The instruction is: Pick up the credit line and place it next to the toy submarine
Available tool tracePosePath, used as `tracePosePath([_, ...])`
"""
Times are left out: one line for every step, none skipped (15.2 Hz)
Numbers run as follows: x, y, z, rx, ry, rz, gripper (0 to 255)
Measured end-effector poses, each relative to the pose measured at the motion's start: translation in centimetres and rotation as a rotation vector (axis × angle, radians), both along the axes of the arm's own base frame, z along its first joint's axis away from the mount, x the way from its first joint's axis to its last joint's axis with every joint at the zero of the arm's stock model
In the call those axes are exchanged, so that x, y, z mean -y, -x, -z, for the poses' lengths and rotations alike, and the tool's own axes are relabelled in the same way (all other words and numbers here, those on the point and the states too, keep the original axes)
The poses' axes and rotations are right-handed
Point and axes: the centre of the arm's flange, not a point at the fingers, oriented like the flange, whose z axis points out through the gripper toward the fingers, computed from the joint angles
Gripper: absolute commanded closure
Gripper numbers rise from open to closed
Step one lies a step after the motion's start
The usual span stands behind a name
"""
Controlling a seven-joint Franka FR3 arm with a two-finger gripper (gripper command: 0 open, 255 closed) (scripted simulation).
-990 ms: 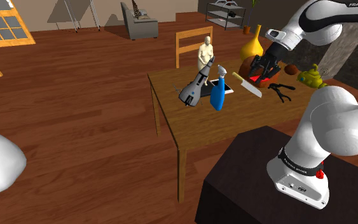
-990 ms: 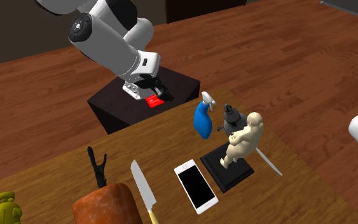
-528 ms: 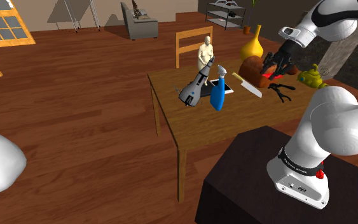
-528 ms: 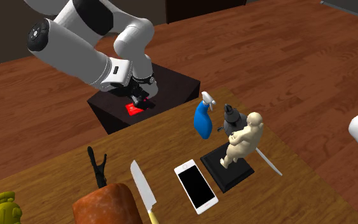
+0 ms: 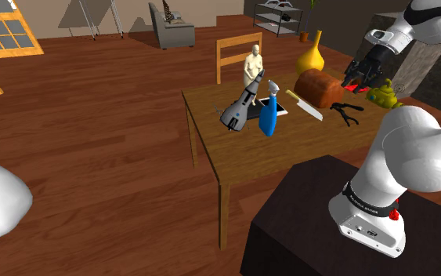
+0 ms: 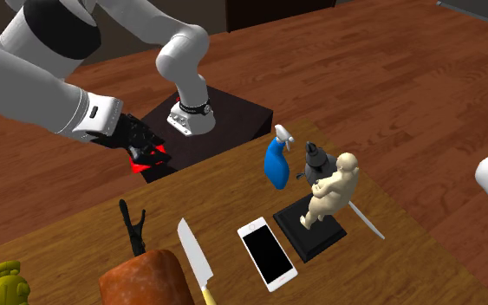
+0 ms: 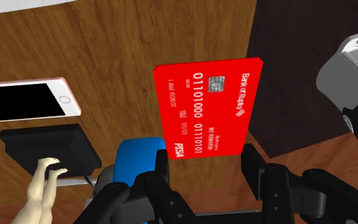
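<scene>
The all-black two-finger gripper (image 7: 205,164) clasps one flat red credit card (image 7: 208,105), fingers narrowly parted. One yellow-green toy submarine lies at the right of the shoulder view.

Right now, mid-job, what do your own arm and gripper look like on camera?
The arm is glossy white, built of rounded tubular links with dark bands at the joints. Its base carries small dark Franka lettering and a red mark. The gripper is all black, with two blocky fingers.
</scene>
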Motion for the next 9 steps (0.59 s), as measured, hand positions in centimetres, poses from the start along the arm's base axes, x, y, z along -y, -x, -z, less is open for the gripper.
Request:
tracePosePath([1.3, 0.6, 0.2, 0.0, 0.0, 0.0, 255])
tracePosePath([2.4, 1.5, 0.3, 0.0, 0.0, 0.0, 255])
tracePosePath([3.6, 2.2, 0.3, 0.0, 0.0, 0.0, 255])
tracePosePath([4.6, 2.9, 0.2, 0.0, 0.0, 0.0, 255])
tracePosePath([5.6, 3.5, -0.1, 0.0, 0.0, 0.0, 255])
tracePosePath([7.0, 4.3, 0.0, 0.0, 0.0, 0.0, 255])
tracePosePath([7.9, 4.8, 0.1, 0.0, 0.0, 0.0, 255])
tracePosePath([9.4, 5.6, 0.1, 0.0, 0.0, 0.0, 255])
tracePosePath([10.5, 6.1, 0.0, 0.0, 0.0, 0.0, 255])
